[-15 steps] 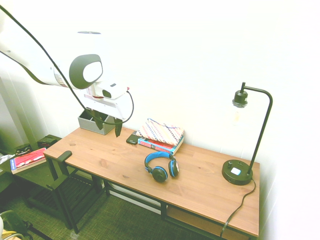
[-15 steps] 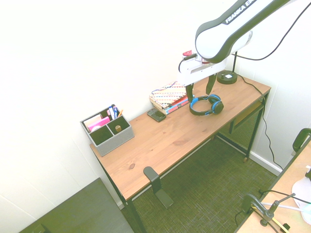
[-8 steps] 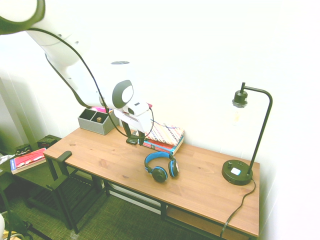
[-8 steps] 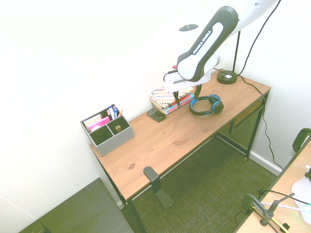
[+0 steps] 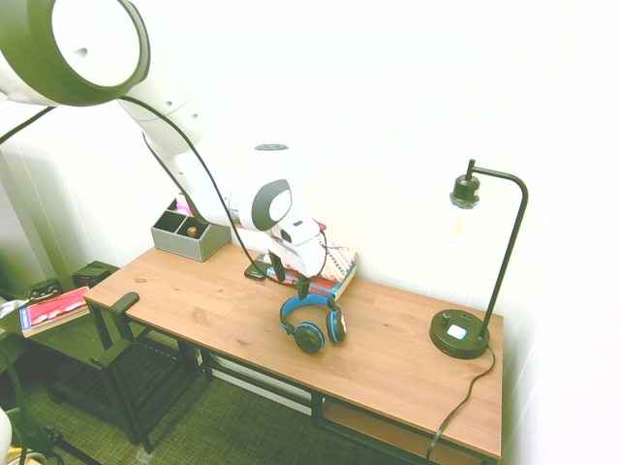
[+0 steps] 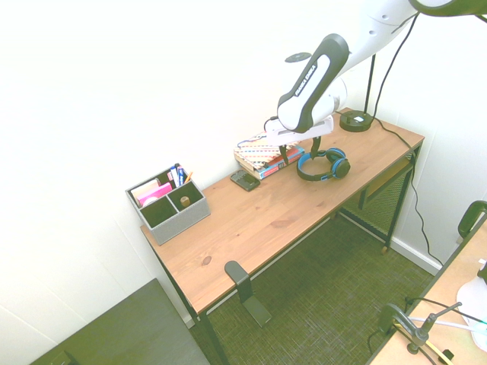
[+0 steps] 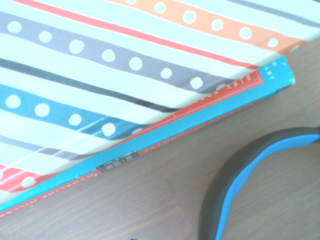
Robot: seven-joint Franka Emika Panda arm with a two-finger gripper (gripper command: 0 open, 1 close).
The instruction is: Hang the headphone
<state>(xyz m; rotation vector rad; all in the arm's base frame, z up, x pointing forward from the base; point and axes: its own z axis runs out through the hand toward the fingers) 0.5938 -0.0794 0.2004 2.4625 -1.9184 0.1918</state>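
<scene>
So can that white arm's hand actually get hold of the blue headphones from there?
Probably yes. The hand hangs open just above the blue-banded black headphones on the wooden desk; the striped book stack and a black phone sit close beside.

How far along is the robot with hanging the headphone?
Nothing looks done: the headphone lies flat on the desk, not gripped. In hand is the approach: the gripper hovers with open fingers just above the headband, beside the stacked books; the wrist view shows the headband close. Left: grasping, lifting and hanging, possibly on the black hook at the desk's edge.
</scene>
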